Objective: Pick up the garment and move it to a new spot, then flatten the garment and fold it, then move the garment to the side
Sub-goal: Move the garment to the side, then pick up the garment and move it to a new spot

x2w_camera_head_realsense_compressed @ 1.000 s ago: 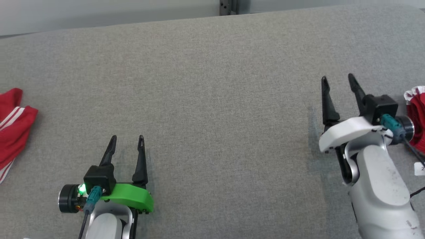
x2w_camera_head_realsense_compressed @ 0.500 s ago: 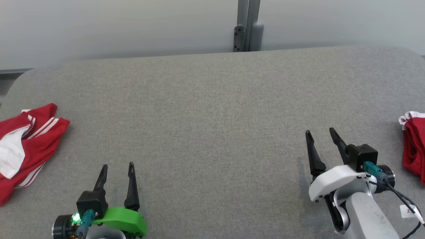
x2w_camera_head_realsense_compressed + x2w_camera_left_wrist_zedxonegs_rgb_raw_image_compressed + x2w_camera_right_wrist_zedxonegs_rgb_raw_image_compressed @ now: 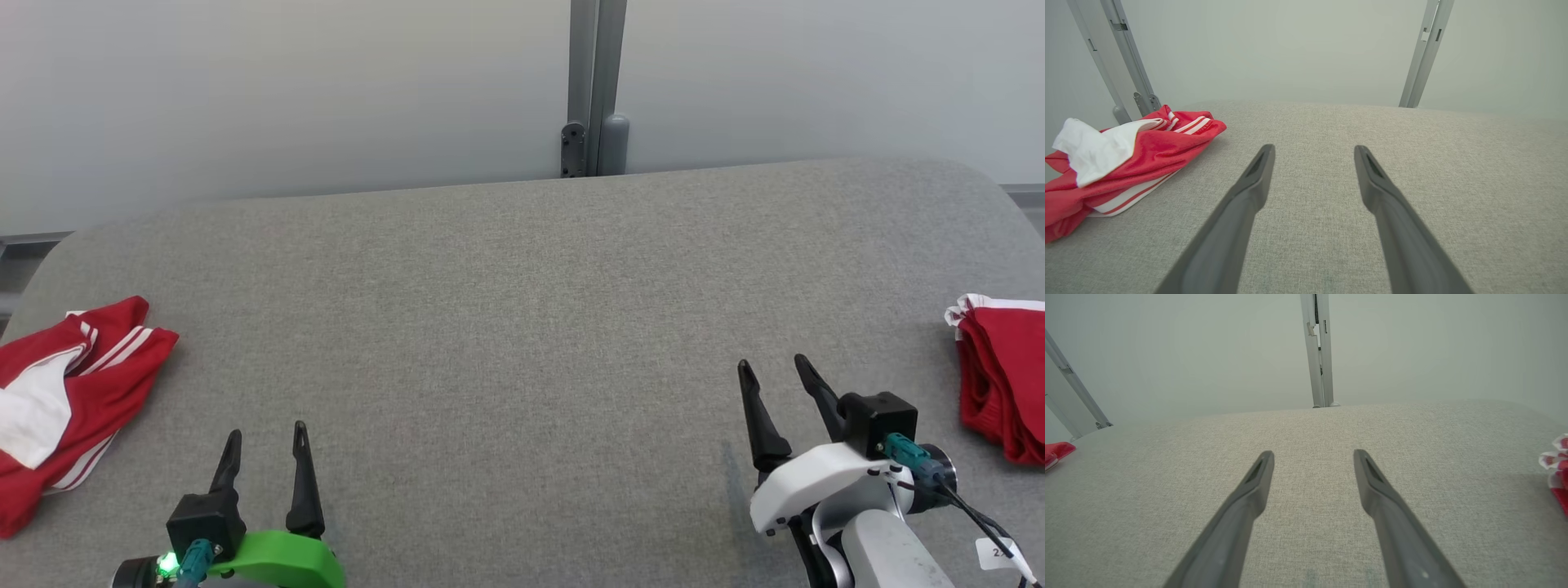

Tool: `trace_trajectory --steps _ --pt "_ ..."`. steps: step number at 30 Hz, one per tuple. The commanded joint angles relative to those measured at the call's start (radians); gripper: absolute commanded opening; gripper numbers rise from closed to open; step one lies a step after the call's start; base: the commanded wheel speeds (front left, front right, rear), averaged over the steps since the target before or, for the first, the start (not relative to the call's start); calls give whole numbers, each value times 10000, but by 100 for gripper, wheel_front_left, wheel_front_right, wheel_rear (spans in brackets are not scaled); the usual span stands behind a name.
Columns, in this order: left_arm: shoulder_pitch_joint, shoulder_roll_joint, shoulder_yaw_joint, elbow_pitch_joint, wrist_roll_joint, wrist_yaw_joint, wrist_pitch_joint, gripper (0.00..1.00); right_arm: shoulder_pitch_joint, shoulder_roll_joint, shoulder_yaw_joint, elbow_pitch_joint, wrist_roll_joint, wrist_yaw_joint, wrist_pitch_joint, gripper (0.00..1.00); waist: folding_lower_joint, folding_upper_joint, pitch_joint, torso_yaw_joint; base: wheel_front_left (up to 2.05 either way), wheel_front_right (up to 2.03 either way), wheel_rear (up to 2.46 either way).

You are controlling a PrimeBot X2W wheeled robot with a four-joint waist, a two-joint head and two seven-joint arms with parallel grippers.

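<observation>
A crumpled red garment (image 3: 82,392) with white stripes and white lining lies at the table's left edge; in the left wrist view the garment (image 3: 1135,159) sits to the left of my fingers. My left gripper (image 3: 268,433) hovers open and empty near the front edge, to the right of that garment. A second red garment (image 3: 1008,376) with white trim lies folded at the right edge. My right gripper (image 3: 771,363) stands open and empty to its left. Both wrist views show the left gripper (image 3: 1312,149) and the right gripper (image 3: 1312,454) with jaws wide apart over bare cloth.
The grey fabric-covered table (image 3: 522,310) has rounded far corners and ends at a pale wall with a grey metal post (image 3: 596,90) behind its middle. A white tag (image 3: 998,554) hangs from a cable by my right wrist.
The head camera has tilted up, so the far edge and wall now show. My right gripper has drawn back toward me, away from the folded garment. Both grippers stay open.
</observation>
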Motion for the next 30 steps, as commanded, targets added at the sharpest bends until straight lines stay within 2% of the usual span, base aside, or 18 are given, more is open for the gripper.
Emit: trace_trajectory --steps 1,7,13,23,30 --pt "177 23 31 -24 -41 27 -1 100 129 -20 46 -47 -95 -10 -3 100 0 0 -16 -22 0 0 0" --pt "132 22 -41 -32 -67 -2 -1 100 200 -18 125 -58 -200 -10 -3 100 0 0 55 93 0 0 0" --pt "23 25 -82 86 -71 -31 -1 100 280 -21 339 -97 -128 -10 -2 100 0 0 121 739 0 0 0" --pt "151 30 397 217 281 115 -1 100 397 -21 671 -162 150 -10 -2 100 0 0 48 2823 0 0 0" --pt "289 25 871 176 276 59 -1 100 443 -20 926 -159 327 -10 -2 100 0 0 -5 4292 0 0 0"
